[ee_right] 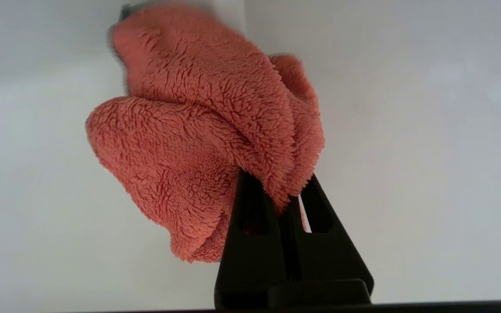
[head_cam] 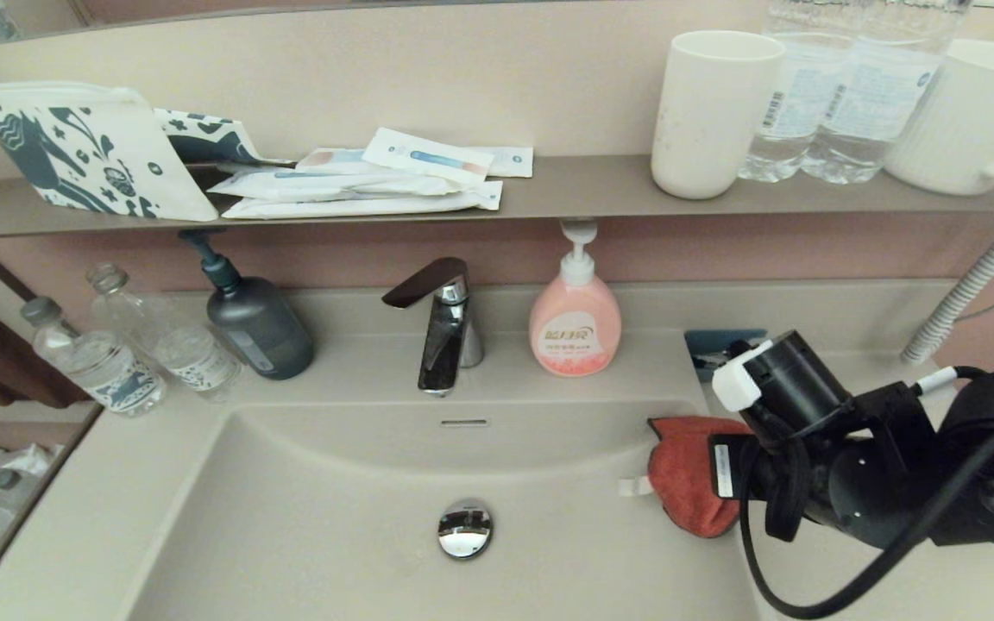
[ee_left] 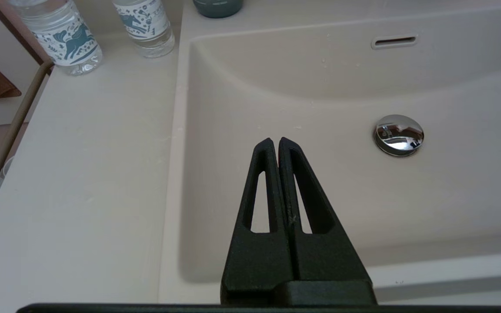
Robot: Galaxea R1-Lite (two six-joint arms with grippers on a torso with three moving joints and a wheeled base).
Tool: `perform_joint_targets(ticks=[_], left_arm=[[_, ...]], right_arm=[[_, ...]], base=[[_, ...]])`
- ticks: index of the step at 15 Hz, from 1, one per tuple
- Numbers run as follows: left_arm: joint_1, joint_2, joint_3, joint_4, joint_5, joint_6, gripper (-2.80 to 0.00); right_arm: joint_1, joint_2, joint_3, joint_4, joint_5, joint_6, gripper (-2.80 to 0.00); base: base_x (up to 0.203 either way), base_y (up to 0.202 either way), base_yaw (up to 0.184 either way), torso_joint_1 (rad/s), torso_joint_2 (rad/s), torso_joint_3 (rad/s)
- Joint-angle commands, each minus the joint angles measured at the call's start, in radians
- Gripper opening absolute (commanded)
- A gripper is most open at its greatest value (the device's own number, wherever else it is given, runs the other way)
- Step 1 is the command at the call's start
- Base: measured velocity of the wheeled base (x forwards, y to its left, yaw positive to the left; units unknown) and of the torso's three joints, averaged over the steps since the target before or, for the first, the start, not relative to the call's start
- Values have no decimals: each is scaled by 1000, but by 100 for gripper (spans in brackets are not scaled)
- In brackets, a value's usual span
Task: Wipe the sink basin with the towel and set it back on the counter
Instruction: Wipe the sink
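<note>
The orange-red plush towel (head_cam: 685,473) hangs bunched against the right wall of the beige sink basin (head_cam: 333,535), its white tag pointing toward the chrome drain plug (head_cam: 465,528). In the right wrist view my right gripper (ee_right: 282,188) is shut on the towel (ee_right: 198,130), which covers its fingertips. In the head view the right arm's wrist (head_cam: 851,466) hides those fingers. My left gripper (ee_left: 275,141) is shut and empty, hovering over the basin's (ee_left: 320,87) front left part, apart from the drain plug (ee_left: 398,134). The counter (ee_left: 81,174) lies beside it.
A faucet (head_cam: 443,332), a pink soap pump (head_cam: 575,323) and a dark pump bottle (head_cam: 255,323) stand behind the basin. Water bottles (head_cam: 100,362) stand on the left counter. A grey-brown shelf (head_cam: 583,185) above carries cups, bottles and packets. A blue item (head_cam: 721,341) lies on the right counter.
</note>
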Motion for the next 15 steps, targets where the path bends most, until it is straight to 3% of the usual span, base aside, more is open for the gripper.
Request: perform_joint_targets(ticks=[1,3,7,11,15], left_arm=[[1,1,0,0,-1,1,-280],[1,1,0,0,0,0,-280],[1,1,0,0,0,1,-280],[1,1,0,0,-1,0,-280],[0,1,0,0,0,1,-280]], right_arm=[[22,-71,45,9,-2,4,-280],[94,-112,83,36,-2,16,-280],[282,-114,100,143,-3,123,-280],[370,-97,105,296,23,133,-280],[403,-65,104,323,22,98,-280]], base=[[0,0,0,0,0,0],[0,0,0,0,0,0],[0,0,0,0,0,0],[0,0,0,0,0,0],[0,0,0,0,0,0]])
